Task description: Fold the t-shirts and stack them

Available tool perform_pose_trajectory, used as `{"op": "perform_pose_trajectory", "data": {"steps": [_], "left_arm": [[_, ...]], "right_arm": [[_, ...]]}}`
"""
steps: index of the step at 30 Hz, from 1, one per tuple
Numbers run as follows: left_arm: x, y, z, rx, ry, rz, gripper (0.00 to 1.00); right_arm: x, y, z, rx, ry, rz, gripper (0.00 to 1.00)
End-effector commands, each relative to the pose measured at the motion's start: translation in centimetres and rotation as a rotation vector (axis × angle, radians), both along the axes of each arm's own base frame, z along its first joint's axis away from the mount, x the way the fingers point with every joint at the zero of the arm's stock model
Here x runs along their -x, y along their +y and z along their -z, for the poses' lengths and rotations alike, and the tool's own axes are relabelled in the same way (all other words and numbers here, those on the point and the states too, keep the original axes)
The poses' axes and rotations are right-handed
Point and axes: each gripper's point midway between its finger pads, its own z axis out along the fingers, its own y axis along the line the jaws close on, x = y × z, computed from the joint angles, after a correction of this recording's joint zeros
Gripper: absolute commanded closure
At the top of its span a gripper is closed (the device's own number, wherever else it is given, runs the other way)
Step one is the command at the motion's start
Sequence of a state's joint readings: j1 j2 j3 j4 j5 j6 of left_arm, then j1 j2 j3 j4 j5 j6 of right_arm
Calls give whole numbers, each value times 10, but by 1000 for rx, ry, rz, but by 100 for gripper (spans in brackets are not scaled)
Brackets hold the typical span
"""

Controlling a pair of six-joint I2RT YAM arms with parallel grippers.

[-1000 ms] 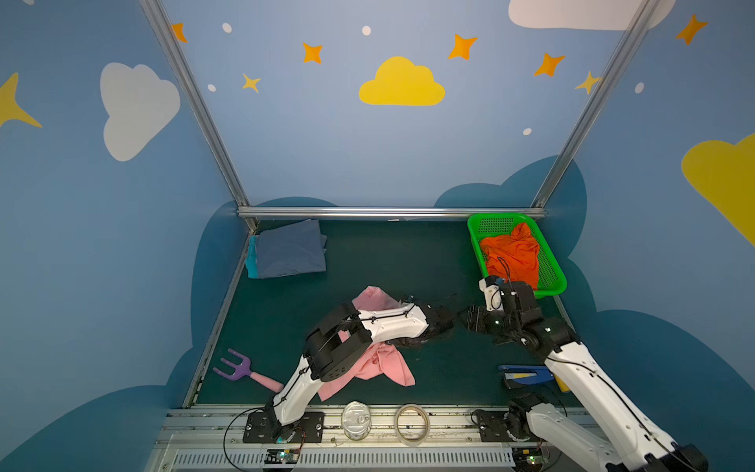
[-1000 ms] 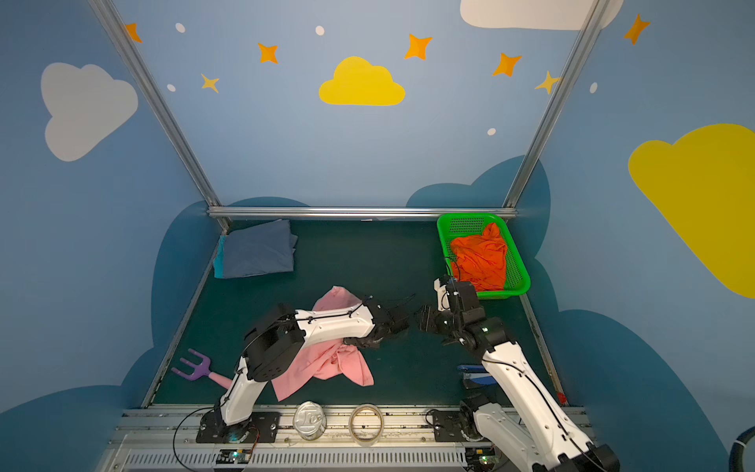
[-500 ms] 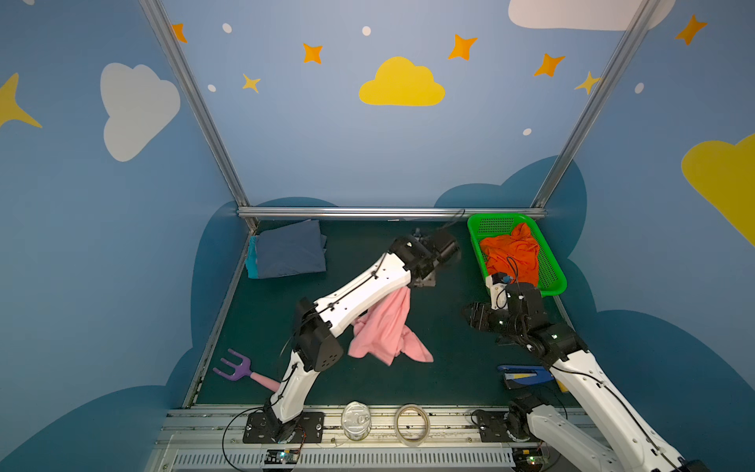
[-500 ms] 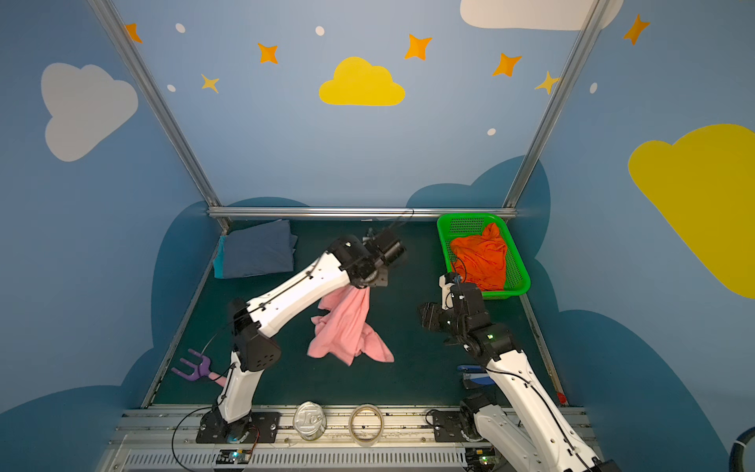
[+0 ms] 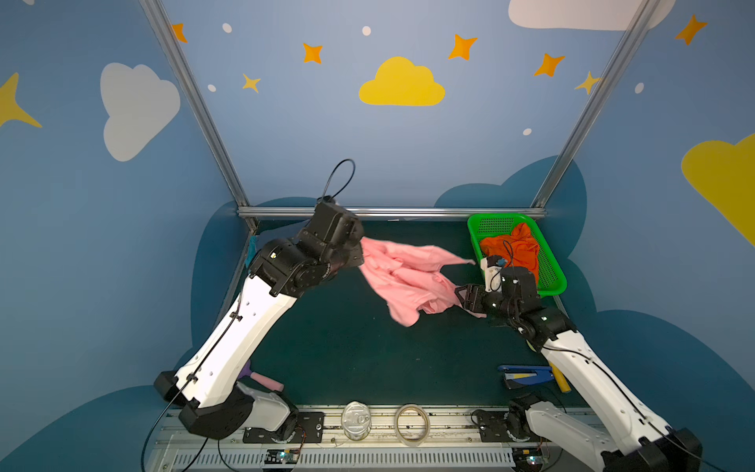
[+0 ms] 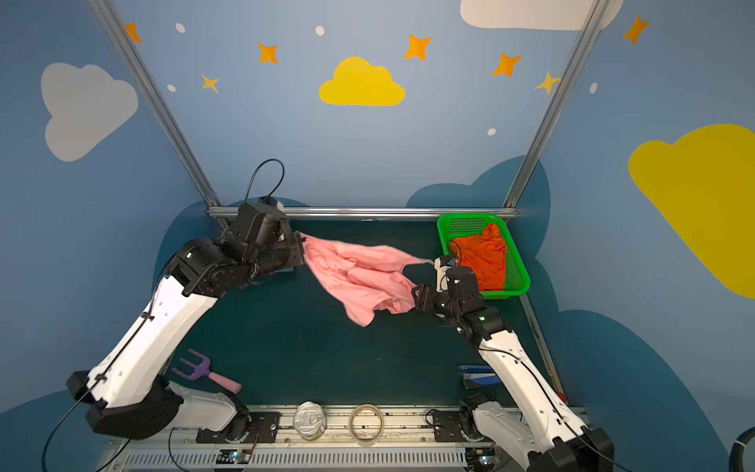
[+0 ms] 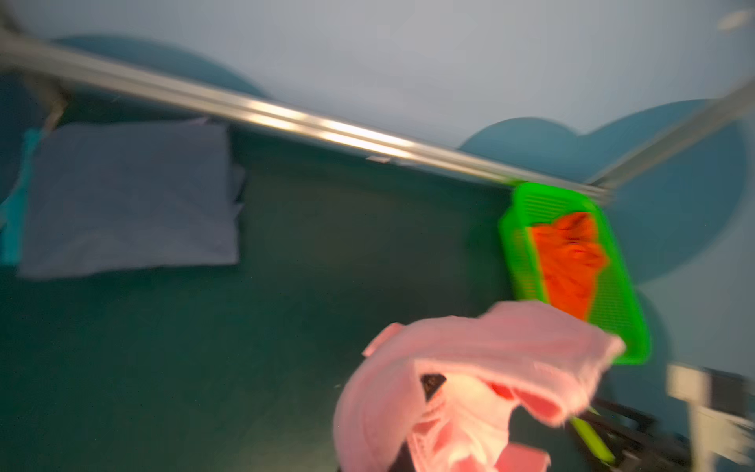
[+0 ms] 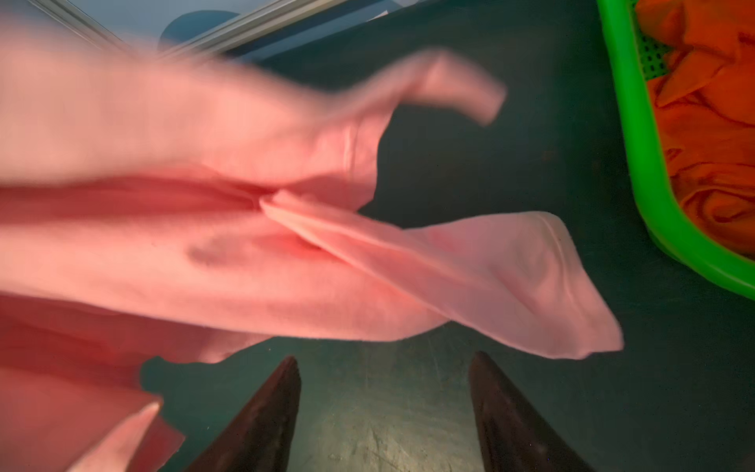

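My left gripper point(image 5: 359, 254) is shut on one end of the pink t-shirt point(image 5: 408, 278) and holds it in the air at the back left. In both top views the shirt point(image 6: 359, 278) streams rightward toward my right gripper point(image 6: 416, 295). In the left wrist view pink cloth point(image 7: 470, 367) covers the jaws. My right gripper point(image 8: 384, 359) is open and empty, with the blurred pink shirt point(image 8: 204, 245) just beyond its fingertips point(image 8: 292, 363). An orange t-shirt point(image 5: 510, 249) lies crumpled in the green basket point(image 5: 474, 235). A folded slate blue t-shirt point(image 7: 130, 200) lies on a teal one point(image 7: 14, 220) at the back left.
A purple garden fork point(image 6: 196, 367) with a pink handle lies front left. A metal can point(image 5: 356, 419) and a tape roll point(image 5: 412, 423) sit on the front rail. A blue stapler point(image 5: 525, 376) lies front right beside my right arm. A metal frame bar point(image 5: 388, 212) runs along the back.
My left gripper shut on the pink shirt at mid-table, lifted it to the back, then swung left, so the cloth trails rightward. My right gripper opened a little wider and shifted slightly.
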State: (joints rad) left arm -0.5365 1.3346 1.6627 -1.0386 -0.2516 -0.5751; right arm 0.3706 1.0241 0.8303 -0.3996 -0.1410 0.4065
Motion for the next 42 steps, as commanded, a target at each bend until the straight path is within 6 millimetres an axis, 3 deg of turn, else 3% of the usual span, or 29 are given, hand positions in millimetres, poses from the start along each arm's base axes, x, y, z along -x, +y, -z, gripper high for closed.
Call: {"op": "perform_pose_trajectory", "data": {"steps": [1, 4, 6, 10, 13, 19, 26, 30, 34, 39, 40, 42], "left_arm": [[3, 61, 69, 39, 111, -209, 84], [24, 90, 132, 50, 261, -290, 43], [35, 92, 151, 50, 307, -292, 32], [31, 72, 152, 135, 296, -233, 26], [19, 47, 149, 142, 291, -171, 24], [3, -45, 182, 61, 366, 59, 17], [0, -134, 234, -154, 475, 273, 15], [-9, -162, 257, -287, 506, 334, 14], [-18, -171, 275, -351, 531, 349, 14], [-19, -170, 292, -393, 568, 355, 37], [-19, -170, 294, -398, 575, 357, 44], [-19, -169, 295, -405, 582, 356, 66]], "right_arm": [[-10, 21, -8, -28, -19, -78, 32], [-10, 30, 11, 21, 58, -99, 32], [-10, 33, 27, 93, 102, -110, 32], [-4, 36, 60, 233, 196, -136, 33], [7, 22, 81, 287, 359, -59, 35], [21, -2, 117, 392, 538, 17, 35], [26, -33, 124, 354, 582, 142, 27], [31, -49, 129, 345, 605, 199, 26], [31, -52, 136, 295, 633, 223, 26], [28, -55, 141, 268, 652, 237, 26], [27, -56, 142, 263, 654, 240, 26], [26, -55, 144, 252, 663, 244, 27]]}}
